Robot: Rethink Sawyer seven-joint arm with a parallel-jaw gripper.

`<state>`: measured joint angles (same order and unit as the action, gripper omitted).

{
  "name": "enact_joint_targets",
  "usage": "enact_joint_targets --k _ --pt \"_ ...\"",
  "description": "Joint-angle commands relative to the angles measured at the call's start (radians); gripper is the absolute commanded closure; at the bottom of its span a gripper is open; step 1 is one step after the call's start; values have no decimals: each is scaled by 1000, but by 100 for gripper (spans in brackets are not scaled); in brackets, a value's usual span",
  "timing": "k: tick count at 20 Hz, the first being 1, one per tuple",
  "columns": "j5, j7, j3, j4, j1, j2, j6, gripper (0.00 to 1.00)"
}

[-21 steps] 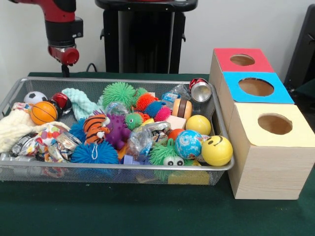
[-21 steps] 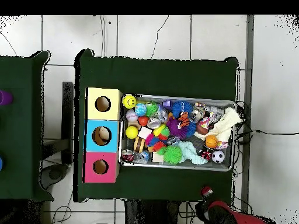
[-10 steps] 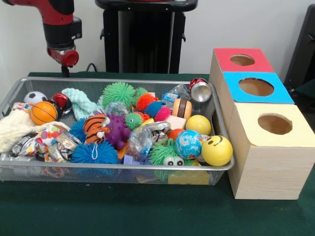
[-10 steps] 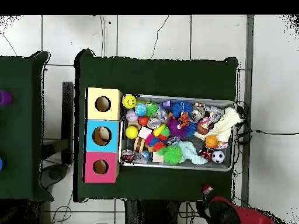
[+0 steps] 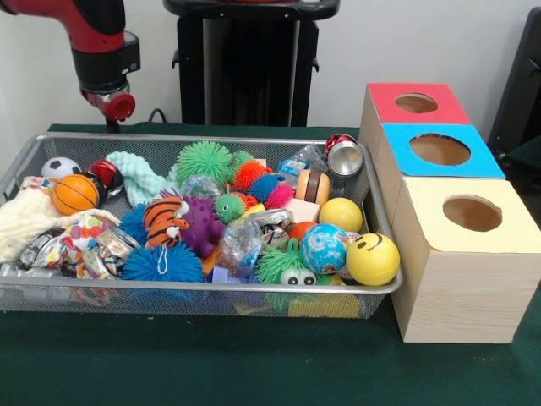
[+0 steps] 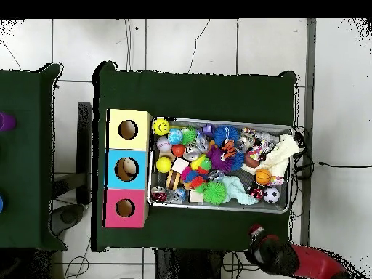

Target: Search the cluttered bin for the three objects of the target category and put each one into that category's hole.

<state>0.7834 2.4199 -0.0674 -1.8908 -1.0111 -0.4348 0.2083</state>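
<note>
Gripper point(image 5: 111, 108) low at the end of the red arm, outside the wire mesh bin point(image 5: 211, 138), behind its far rim at the corner farthest from the boxes. Nothing carried, as far as either view shows; whether wide or narrow, cannot tell.

Nearest to it in the front view: a soccer ball point(image 5: 59, 167), a red and black ball point(image 5: 105, 173), a basketball point(image 5: 74, 194) and a mint knitted piece point(image 5: 139, 178), all in that same end of the bin. No telling from the task line which category is wanted, so the three target things probably among these balls or the spiky toys further along, all in the bin, none picked up yet.

Deciding relation: everything lying forward of the gripper, with the red-topped box point(image 5: 416, 103), blue-topped box point(image 5: 439, 149) and yellow-topped box point(image 5: 472, 212) at the opposite end, so any carry likely to run the bin's whole long axis.

From the overhead view: gripper point(image 6: 256, 234) plainly clear of the bin's rim over the green cloth, in line with the soccer ball point(image 6: 271, 195); height readable only from the front
</note>
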Motion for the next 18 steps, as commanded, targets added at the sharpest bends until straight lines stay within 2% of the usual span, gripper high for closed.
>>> enact_joint_targets --k 1,11,18 --pt "-126 -64 -168 186 55 18 170 100" --pt "-288 -89 -156 114 114 -182 479 100" --pt "-332 -102 -139 122 145 -241 609 100"
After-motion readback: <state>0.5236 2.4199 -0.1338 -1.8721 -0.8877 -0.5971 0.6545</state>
